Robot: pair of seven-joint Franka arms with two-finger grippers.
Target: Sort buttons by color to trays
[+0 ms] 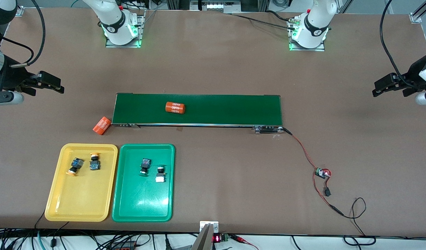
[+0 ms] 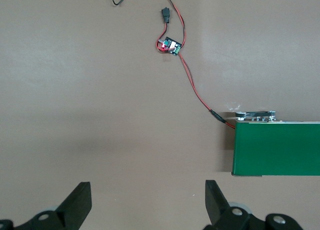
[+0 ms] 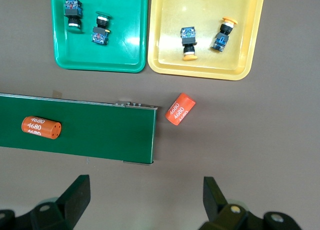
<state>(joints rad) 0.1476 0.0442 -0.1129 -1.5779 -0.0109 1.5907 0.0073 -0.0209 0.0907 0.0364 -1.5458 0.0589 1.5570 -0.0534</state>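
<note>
Only front view: both pincers (image 1: 48, 83) (image 1: 384, 86).

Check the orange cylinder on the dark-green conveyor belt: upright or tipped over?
Tipped over. The orange cylinder lies on its side on the dark-green conveyor belt, white print along its length and one round end visible in the right wrist view.

Orange-capped buttons (image 1: 84, 163) in yellow tray (image 1: 81, 208); green-capped buttons (image 1: 152, 168) in green tray (image 1: 141, 208).

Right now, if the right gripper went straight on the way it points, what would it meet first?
Probably bare table: the open right gripper points down at it, just off the conveyor belt's end. Depth is unclear.
</note>
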